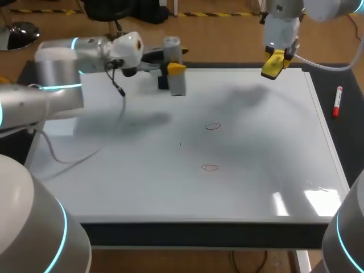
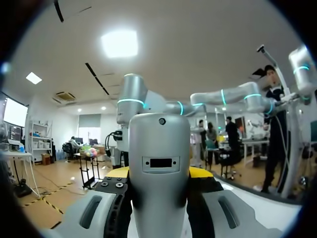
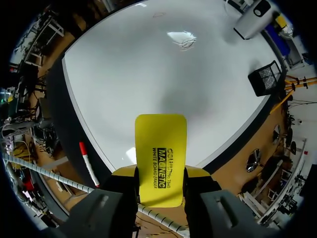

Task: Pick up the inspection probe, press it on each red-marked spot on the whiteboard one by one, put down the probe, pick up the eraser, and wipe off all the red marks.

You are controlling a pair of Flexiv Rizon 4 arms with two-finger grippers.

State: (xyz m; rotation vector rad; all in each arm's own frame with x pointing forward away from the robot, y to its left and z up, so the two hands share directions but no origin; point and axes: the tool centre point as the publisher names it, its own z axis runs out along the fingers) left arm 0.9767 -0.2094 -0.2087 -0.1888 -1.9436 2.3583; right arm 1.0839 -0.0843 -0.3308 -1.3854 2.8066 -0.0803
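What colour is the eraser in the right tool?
Yellow, with black print on its face. The eraser shows best in the right wrist view.

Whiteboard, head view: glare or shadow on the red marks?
Head view: glare patches sit at the whiteboard's near right corner, clear of both red marks; soft arm shadows dim the far half, marks legible. Right wrist view: a lamp reflection on the board, fisheye bending its edges.
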